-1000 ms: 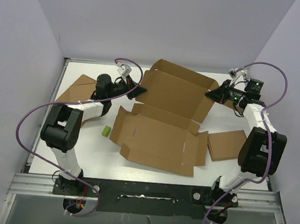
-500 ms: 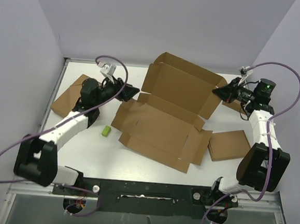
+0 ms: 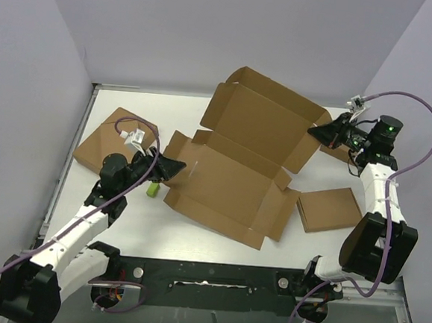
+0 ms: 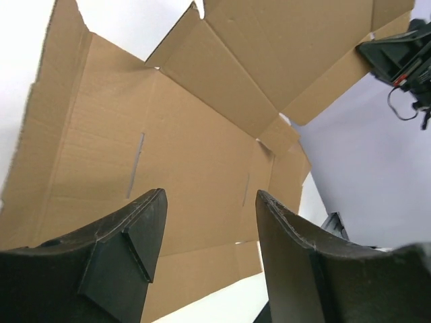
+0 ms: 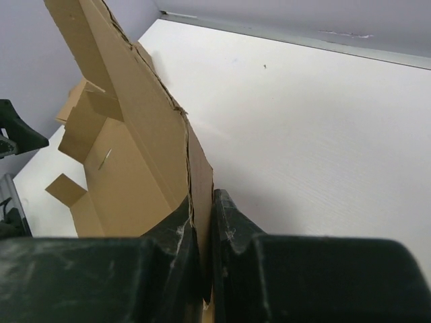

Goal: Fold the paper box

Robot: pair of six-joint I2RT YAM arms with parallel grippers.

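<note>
Across the table [image 3: 187, 241] the paper box [image 3: 230, 174] lies unfolded, back panel raised. My right gripper [image 3: 313, 130] pinches that panel's right flap (cardboard between the pads). My left gripper [image 3: 179, 168], fingers spread and empty, hovers just beside its left edge.

No writing, label, brand, number or sign could be read in any view. The box [image 3: 229, 179] showed only plain brown cardboard, unprinted on every face that was visible.
</note>
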